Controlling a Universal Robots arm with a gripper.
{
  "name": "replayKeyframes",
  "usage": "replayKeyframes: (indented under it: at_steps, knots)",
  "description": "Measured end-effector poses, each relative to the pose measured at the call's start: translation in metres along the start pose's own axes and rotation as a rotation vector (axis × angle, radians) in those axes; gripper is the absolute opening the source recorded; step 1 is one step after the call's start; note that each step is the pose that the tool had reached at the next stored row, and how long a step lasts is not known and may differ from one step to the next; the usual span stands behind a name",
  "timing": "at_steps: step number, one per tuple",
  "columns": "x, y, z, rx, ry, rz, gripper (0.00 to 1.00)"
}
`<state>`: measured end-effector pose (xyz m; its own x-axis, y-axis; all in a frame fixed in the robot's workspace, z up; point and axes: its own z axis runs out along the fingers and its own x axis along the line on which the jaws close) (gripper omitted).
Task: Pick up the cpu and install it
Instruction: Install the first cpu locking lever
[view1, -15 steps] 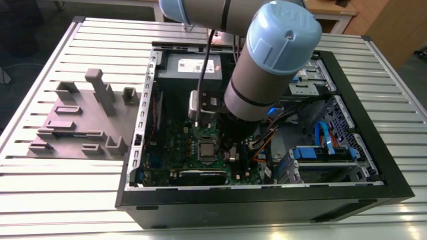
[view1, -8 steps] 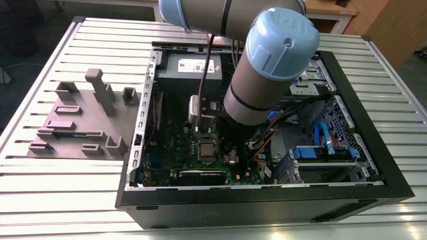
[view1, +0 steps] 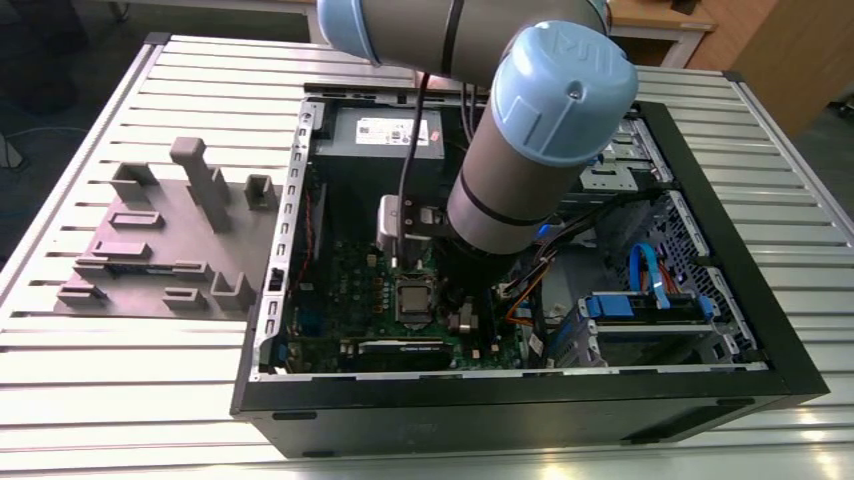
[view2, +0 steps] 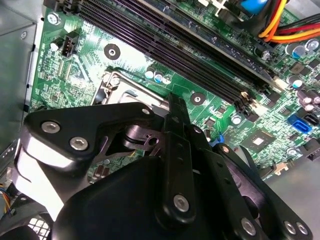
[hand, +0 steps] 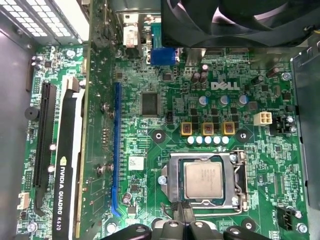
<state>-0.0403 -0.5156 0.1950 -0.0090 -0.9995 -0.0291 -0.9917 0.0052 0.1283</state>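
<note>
The cpu (hand: 203, 180) lies flat in its socket (hand: 173, 172), so I think that part is done. My pincer (hand: 183, 212) hangs just beside it, tips together, empty.

Exterior view: soft overhead light; glare patches on bench (view1: 134, 360) slats along bottom edge; case (view1: 534, 415) interior dim, shadowed beneath arm (view1: 521, 190). In both wrist views board (hand: 150, 135) (view2: 75, 75) bright, sharp. First wrist view: dull sheen on cpu (hand: 203, 180) lid, fan (hand: 240, 20) near black.
</note>
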Motion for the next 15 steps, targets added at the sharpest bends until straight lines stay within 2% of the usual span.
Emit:
replayKeyframes:
  at_steps: [15]
  knots:
    - [0.0000, -0.0001, 0.0003, 0.0000, 0.0004, -0.001, 0.11]
